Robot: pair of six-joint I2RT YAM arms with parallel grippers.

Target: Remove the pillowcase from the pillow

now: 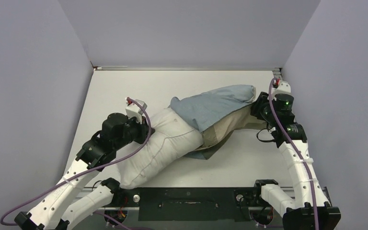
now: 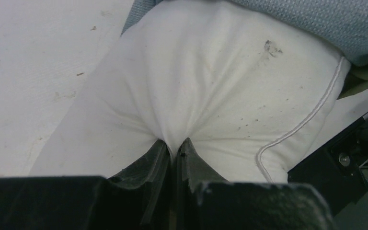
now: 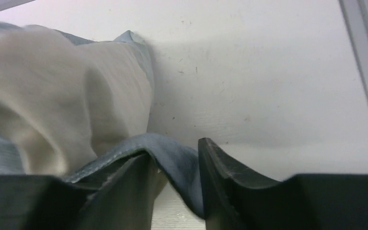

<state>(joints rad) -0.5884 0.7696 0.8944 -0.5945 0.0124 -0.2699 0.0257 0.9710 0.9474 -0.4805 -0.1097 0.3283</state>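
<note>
The off-white pillow (image 1: 160,143) lies slantwise across the table, mostly bare. The dusty-blue pillowcase (image 1: 215,105), tan inside, still covers only its far-right edge. My left gripper (image 1: 141,127) is shut on a pinch of the pillow's white fabric (image 2: 175,143), which puckers into the jaws. My right gripper (image 1: 258,108) is at the pillowcase's far right end. Its jaws stand a little apart. A blue fold of the pillowcase (image 3: 172,153) drapes over the left finger and runs down between them, with table showing in the gap.
The table's right rail (image 3: 364,57) runs close beside the right gripper. Grey walls (image 1: 182,28) enclose the table on three sides. A black base plate (image 1: 187,201) lies along the near edge between the arm bases.
</note>
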